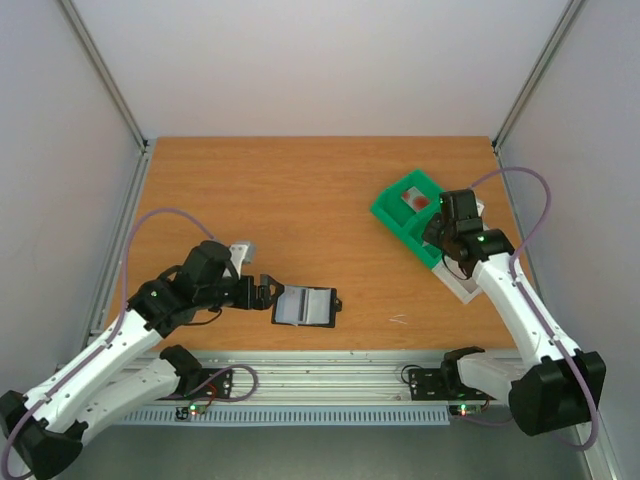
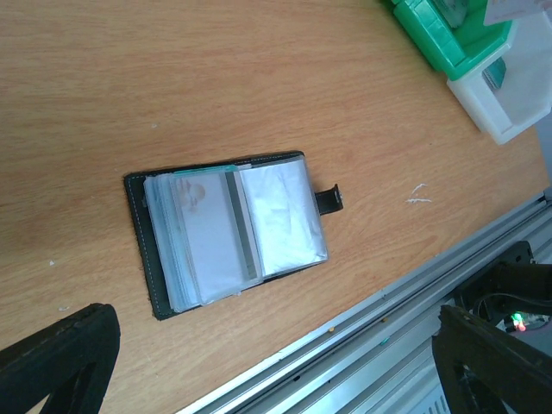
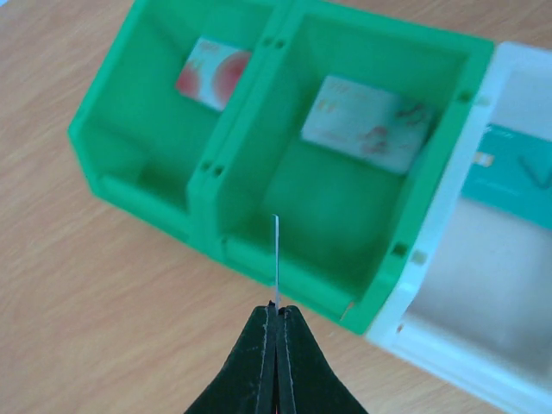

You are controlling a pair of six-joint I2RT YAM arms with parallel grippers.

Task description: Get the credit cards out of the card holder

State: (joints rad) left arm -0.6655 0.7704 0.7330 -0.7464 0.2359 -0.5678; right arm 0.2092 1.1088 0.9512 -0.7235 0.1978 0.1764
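Observation:
The card holder lies open on the table near the front edge, black outside with clear sleeves inside. In the left wrist view the card holder still holds a pale card with a grey stripe. My left gripper is open and empty just left of the holder; in its own view the left gripper has its fingers wide apart, short of the holder. My right gripper is shut on a thin card seen edge-on, held above the green tray's near wall. The right gripper hangs over the tray.
The green tray has two compartments: one holds a card with a round red mark, the other a pale card. A white tray beside it holds a teal card. An aluminium rail runs along the front edge.

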